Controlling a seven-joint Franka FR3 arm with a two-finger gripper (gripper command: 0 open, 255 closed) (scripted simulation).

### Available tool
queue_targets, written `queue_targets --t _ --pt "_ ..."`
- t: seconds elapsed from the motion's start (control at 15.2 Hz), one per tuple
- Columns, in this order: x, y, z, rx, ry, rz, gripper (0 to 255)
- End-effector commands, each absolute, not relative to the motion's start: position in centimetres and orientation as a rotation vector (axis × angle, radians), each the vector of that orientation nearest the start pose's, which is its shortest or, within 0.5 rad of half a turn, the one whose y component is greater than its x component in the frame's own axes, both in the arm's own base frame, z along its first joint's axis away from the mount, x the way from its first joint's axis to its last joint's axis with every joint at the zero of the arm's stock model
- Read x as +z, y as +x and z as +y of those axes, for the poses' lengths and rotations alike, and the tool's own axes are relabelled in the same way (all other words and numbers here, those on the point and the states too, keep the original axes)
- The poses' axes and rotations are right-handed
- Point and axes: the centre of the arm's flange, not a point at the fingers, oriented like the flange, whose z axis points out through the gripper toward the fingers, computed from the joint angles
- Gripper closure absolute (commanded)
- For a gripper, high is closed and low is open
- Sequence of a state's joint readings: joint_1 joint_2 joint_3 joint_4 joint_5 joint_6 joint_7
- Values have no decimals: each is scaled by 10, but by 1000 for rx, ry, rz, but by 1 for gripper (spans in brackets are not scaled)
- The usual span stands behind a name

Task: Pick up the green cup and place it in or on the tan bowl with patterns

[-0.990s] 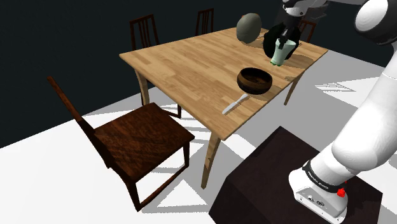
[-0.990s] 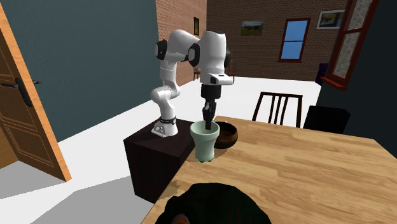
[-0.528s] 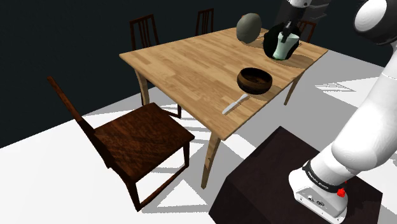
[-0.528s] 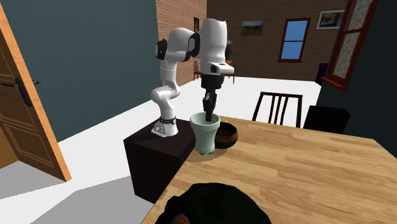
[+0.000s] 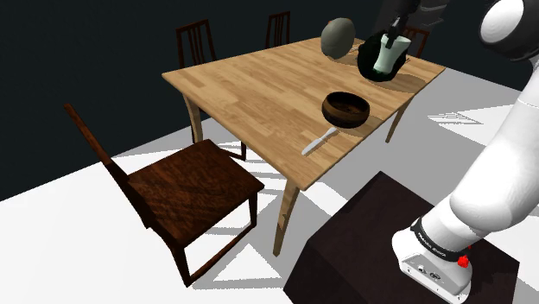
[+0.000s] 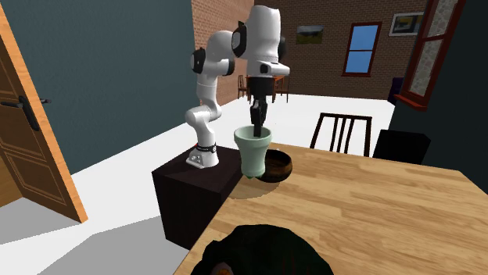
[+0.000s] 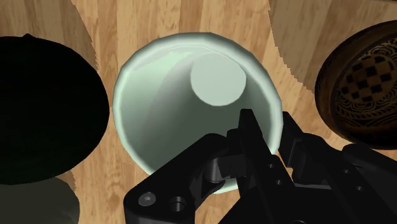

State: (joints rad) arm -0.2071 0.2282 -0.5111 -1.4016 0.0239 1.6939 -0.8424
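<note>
The end effector [image 6: 256, 126] is clamped on the rim of the pale green cup [image 6: 254, 155]. The cup is smooth and tapered, and hangs just above the table [image 6: 375, 211] beside the brown patterned bowl [image 6: 277, 166].

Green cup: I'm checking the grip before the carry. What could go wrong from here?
The gripper pinches the cup by one side of its rim, so it may tilt or slip. The patterned bowl sits close beside it; a low carry could knock the bowl's rim.
</note>
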Motion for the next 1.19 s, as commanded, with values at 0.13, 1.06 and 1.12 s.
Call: queue_targets --t 0.13,1.06,1.12 --pt "609 495 -338 -9 -3261 -226 255" --pt "649 486 -158 -9 -3261 -226 255" --pt "651 486 -145 -9 -3261 -226 255"
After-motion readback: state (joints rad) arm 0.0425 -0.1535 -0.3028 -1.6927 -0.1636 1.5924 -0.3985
